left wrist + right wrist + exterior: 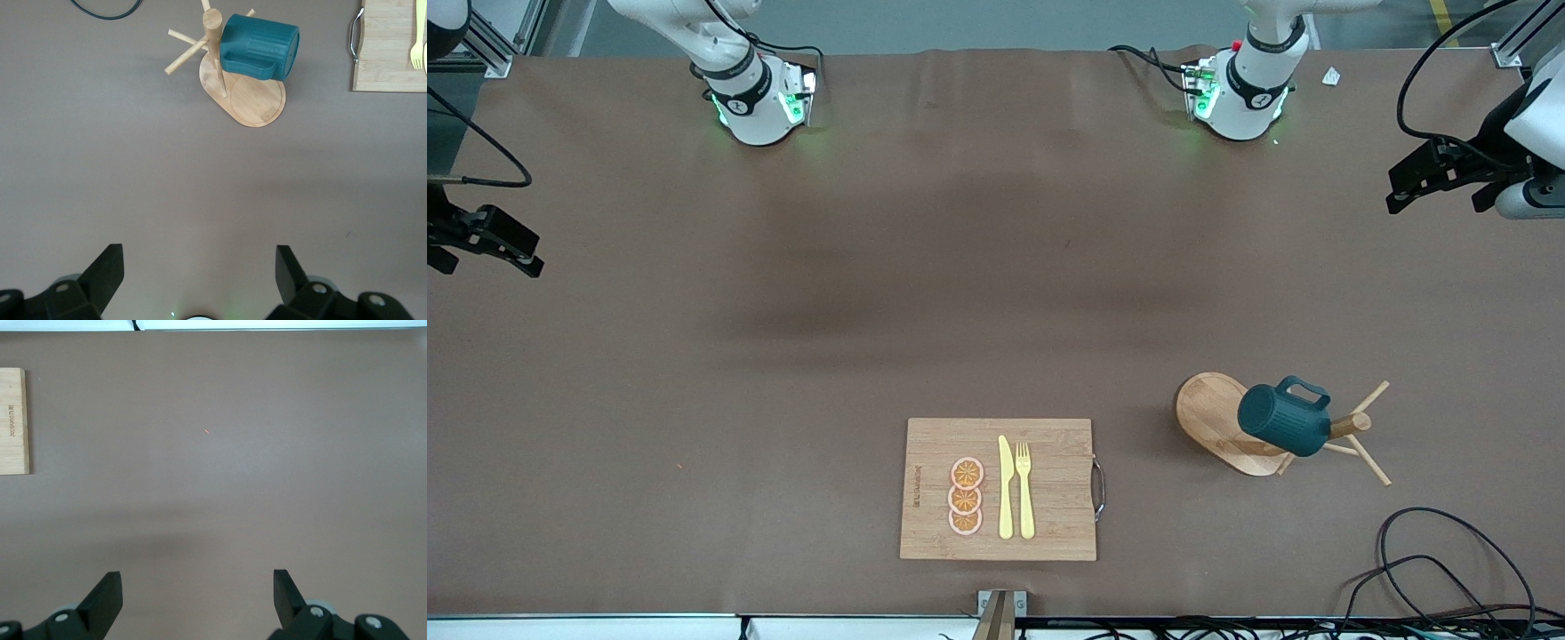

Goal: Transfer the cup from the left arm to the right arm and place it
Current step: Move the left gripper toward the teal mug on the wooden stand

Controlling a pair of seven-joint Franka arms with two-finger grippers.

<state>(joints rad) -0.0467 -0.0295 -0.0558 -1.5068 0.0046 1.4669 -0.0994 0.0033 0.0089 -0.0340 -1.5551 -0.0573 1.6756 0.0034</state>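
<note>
The small dark teal ribbed cup with a loop handle (1283,419) hangs on its side from a peg of the light wooden mug tree with an oval base (1214,423), which stands toward the left arm's end of the table, beside the bamboo cutting board with a metal handle (1049,444). The mouth faces the post, so the yellow inside is not visible; the closed bottom points away over the oval base. Hung like this, the ribbed body is exposed and clear of the pegs, which probably suits a grasp across the body followed by a slide off the peg along its axis. The cutting board carries three orange slices (966,496), a yellow plastic knife (1006,488) and a yellow plastic fork (1024,491), leaving bare wood at the handle end; whether that is the intended placing spot cannot be told. The left gripper (199,280) is raised near the table edge at its own end, well apart from the cup, fingers spread wide with nothing between them; its wrist view frames the mug tree, consistent with a pre-approach pose. The right gripper (197,603) waits over bare brown table at the right arm's end, fingers likewise spread and empty, probably parked to leave the centre free for the hand-over. No step of the transfer is yet done.
</note>
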